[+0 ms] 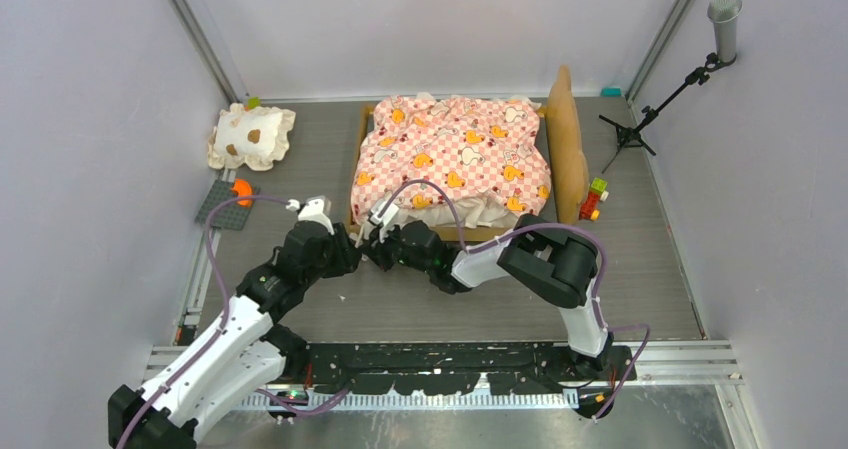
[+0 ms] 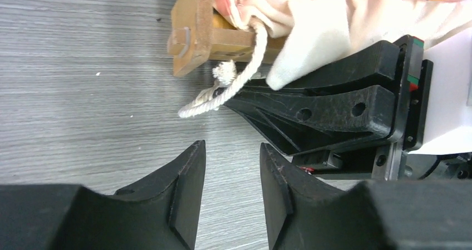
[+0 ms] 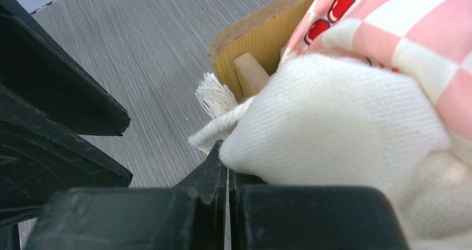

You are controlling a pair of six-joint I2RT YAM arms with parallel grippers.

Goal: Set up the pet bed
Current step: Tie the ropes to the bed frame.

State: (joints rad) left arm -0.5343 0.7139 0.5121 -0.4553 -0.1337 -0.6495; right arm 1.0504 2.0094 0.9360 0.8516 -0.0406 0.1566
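Observation:
The pet bed (image 1: 455,154) stands mid-table, its pink checkered mattress in the light-wood frame and the headboard (image 1: 566,139) on the right. Both grippers meet at its near left corner. My left gripper (image 1: 348,253) (image 2: 231,175) is open over bare table with nothing between its fingers. My right gripper (image 1: 374,241) (image 3: 227,162) (image 2: 224,97) is shut, its tips under the cream ruffle (image 3: 334,122) beside the frame corner (image 2: 192,35). A white cord (image 2: 239,77) with a frayed end (image 3: 214,97) hangs from the corner across those tips. Whether it is pinched is hidden.
A small cream pillow (image 1: 252,136) with brown spots lies at the back left. A grey studded plate (image 1: 226,209) with an orange piece (image 1: 241,191) sits near it. Coloured bricks (image 1: 595,199) lie right of the headboard. A microphone stand (image 1: 640,119) is at the back right.

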